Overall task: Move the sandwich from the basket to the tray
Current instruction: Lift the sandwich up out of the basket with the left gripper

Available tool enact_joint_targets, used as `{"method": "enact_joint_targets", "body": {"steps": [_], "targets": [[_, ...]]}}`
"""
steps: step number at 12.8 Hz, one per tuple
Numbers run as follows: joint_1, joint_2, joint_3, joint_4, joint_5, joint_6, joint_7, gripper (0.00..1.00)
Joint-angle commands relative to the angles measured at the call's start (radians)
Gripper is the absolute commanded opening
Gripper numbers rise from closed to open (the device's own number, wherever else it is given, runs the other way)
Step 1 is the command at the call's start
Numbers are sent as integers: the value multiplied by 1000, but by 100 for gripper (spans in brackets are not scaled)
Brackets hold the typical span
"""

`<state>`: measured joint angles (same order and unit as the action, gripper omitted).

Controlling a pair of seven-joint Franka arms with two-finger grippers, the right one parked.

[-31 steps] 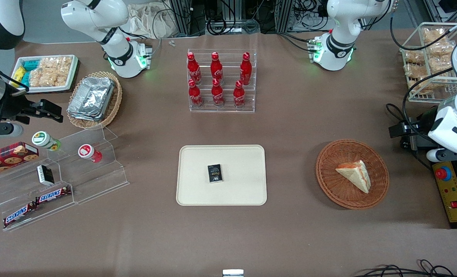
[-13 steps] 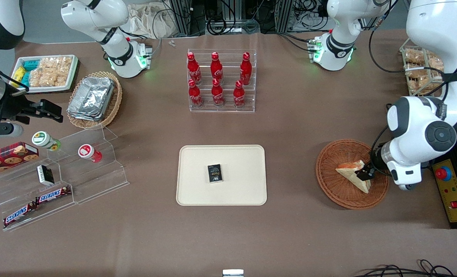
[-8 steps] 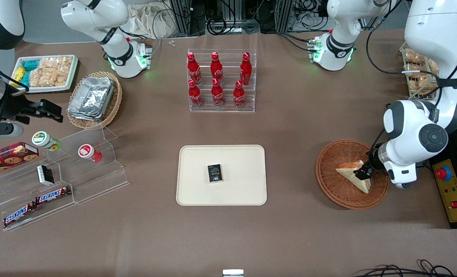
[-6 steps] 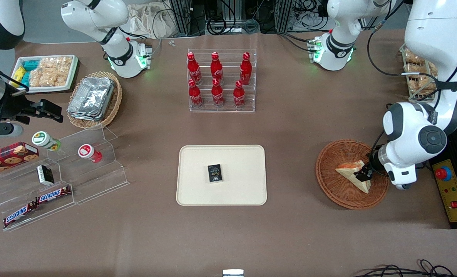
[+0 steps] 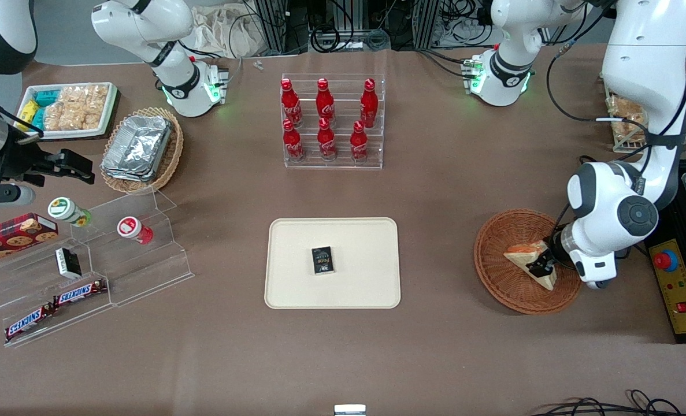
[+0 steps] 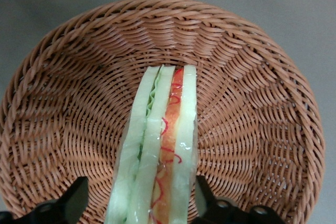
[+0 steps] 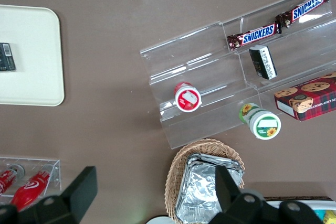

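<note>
The sandwich (image 5: 530,261) lies in the basket (image 5: 500,283), its long axis running from the gripper (image 5: 540,265) toward the basket's rim nearest the tray (image 5: 296,292), layered edge up. The gripper's fingers (image 6: 71,203) are spread, straddling the sandwich. On the tray sits a small black packet (image 5: 322,260); its label is unreadable.

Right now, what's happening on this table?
The left arm's gripper is down in the basket, its fingers open on either side of the sandwich, which lies in the basket and is not lifted. The tray, nearer the table's middle, holds only a small dark packet. So the sandwich has not yet been moved.
</note>
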<state>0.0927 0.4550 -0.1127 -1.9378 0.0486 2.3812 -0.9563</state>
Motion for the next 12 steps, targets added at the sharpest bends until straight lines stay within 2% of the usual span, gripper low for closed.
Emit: {"method": "enact_joint_targets", "body": {"steps": [1, 4, 6, 8, 10, 12], "targets": [[1, 7, -7, 13, 7, 18, -19, 0], [1, -19, -10, 48, 2, -5, -16, 0], [1, -82, -13, 90, 8, -122, -3, 0], [-11, -99, -30, 266, 5, -390, 28, 0], [-11, -79, -85, 489, 4, -622, 118, 0], [-16, -70, -142, 595, -4, -695, 241, 0]]}}
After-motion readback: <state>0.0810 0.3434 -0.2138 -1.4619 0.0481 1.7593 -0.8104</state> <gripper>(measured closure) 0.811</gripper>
